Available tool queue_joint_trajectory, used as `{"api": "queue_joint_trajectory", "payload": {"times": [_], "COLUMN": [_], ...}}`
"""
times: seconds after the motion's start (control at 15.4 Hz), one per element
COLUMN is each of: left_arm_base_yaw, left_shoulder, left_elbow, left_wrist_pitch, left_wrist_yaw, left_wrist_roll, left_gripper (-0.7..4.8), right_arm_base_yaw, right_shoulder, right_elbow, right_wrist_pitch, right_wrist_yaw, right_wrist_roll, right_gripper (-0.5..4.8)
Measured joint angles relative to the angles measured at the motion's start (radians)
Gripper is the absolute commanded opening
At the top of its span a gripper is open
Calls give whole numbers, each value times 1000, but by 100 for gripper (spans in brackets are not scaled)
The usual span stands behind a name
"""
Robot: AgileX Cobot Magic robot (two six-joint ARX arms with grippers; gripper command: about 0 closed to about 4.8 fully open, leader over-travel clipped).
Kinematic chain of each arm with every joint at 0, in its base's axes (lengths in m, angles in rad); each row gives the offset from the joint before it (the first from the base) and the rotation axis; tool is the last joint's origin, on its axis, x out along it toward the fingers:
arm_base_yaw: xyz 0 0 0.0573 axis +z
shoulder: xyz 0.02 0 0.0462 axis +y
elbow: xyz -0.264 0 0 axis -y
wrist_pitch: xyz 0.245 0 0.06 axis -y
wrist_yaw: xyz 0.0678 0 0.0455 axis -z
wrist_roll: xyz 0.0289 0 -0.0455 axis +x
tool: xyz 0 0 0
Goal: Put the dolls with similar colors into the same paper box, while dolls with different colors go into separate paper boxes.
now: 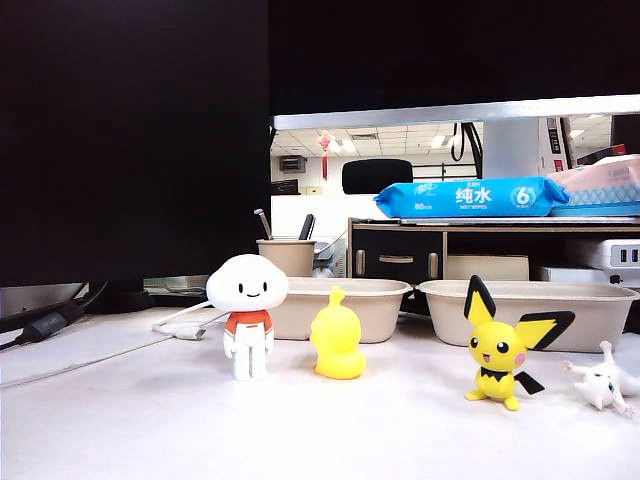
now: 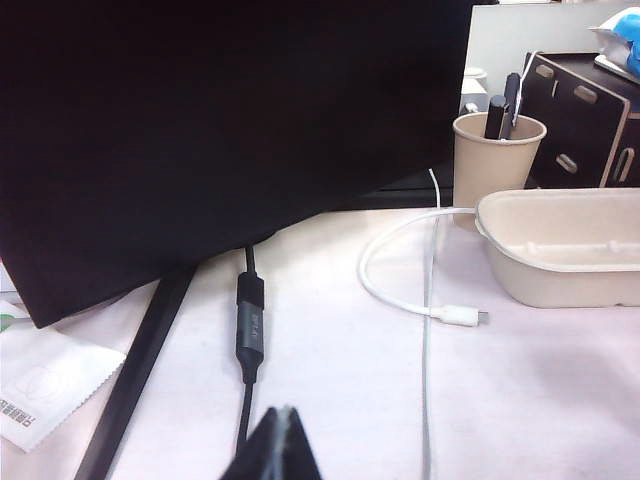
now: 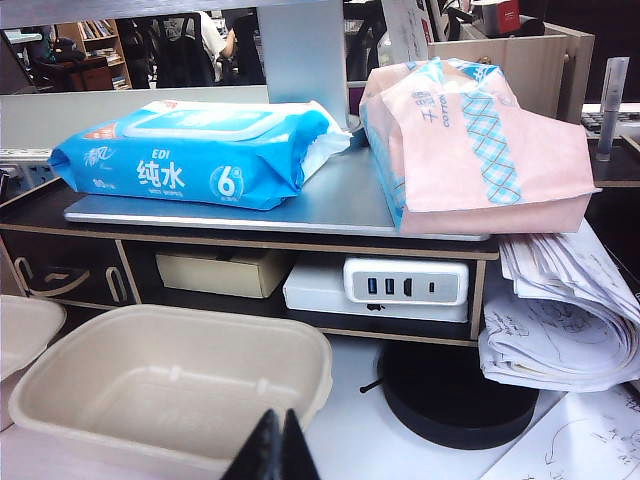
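Four dolls stand on the white table in the exterior view: a white round-headed doll in a red-orange shirt (image 1: 247, 318), a plain yellow duck-like doll (image 1: 337, 340), a yellow black-eared Pichu (image 1: 499, 350), and a small white cat-like doll (image 1: 608, 382) lying at the far right. Behind them sit two empty beige paper boxes, one on the left (image 1: 382, 310) and one on the right (image 1: 590, 315). My left gripper (image 2: 285, 412) is shut and empty, short of the left box (image 2: 560, 280). The right gripper (image 3: 280, 415) is shut and empty, just before the right box (image 3: 170, 385). Neither gripper shows in the exterior view.
A beige pen cup (image 1: 286, 256) stands behind the left box, beside a black monitor (image 2: 200, 120). A white cable (image 2: 400, 295) and a black adapter (image 2: 250, 325) lie on the table. The shelf behind holds blue wet wipes (image 3: 200, 150), a pink pack (image 3: 470, 140) and a USB hub (image 3: 405, 282).
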Motion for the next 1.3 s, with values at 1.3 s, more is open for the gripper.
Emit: {"api": "queue_joint_trajectory", "payload": {"times": [1.3], "left_arm_base_yaw": [-260], "left_shoulder": [248], "left_elbow": [0], "left_wrist_pitch": [-5], "left_wrist_yaw": [-1], "left_wrist_roll": [0], "left_gripper": [-5], "right_arm_base_yaw": [1], "right_shoulder": [0], "right_elbow": [37], "right_wrist_pitch": [62], "right_wrist_yaw": [-369], "right_wrist_roll": [286], "right_gripper": [-1]}}
